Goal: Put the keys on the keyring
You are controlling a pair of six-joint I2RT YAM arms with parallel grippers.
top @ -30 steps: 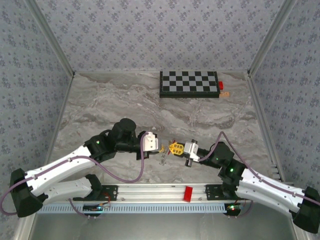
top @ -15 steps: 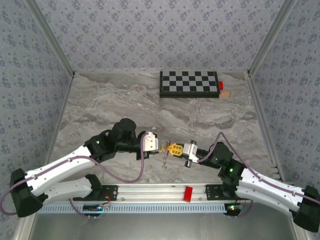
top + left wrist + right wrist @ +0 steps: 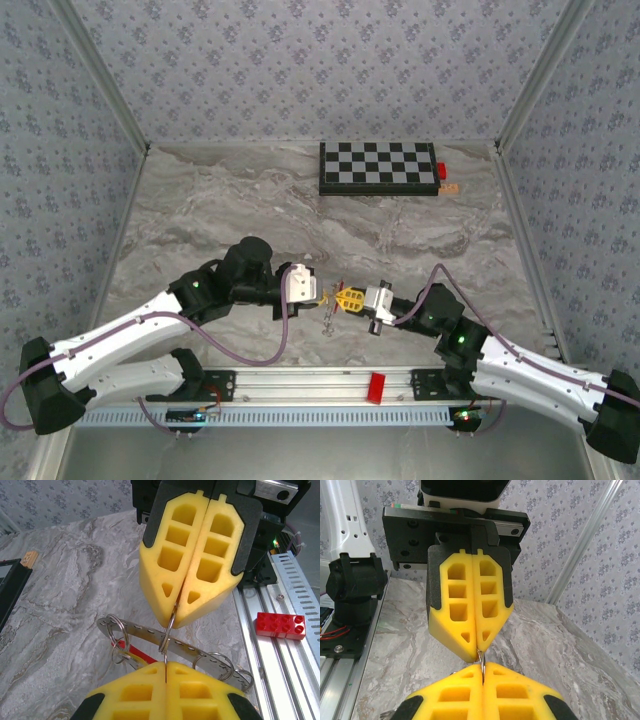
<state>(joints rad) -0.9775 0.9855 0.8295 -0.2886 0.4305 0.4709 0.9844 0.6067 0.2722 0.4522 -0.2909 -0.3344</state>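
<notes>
Right gripper (image 3: 172, 620) held in place, tip-to-tip with left gripper (image 3: 166, 667), both clamped shut on keyring (image 3: 145, 631): a speck from above, loops clear from left wrist, red block (image 3: 280, 625) beside.

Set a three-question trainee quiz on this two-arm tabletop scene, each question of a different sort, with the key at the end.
1. True or false: the left yellow foam-padded tool and the right yellow foam-padded tool are both shut and meet tip to tip.
2. Multiple choice: the red studded plastic brick lies A) on the grooved aluminium rail; B) on a checkerboard; C) between the two tools.
3. Short answer: what is pinched at the right tool's tips?

Key: 1 true; 2 A; 3 a small thin metal ring.
</notes>
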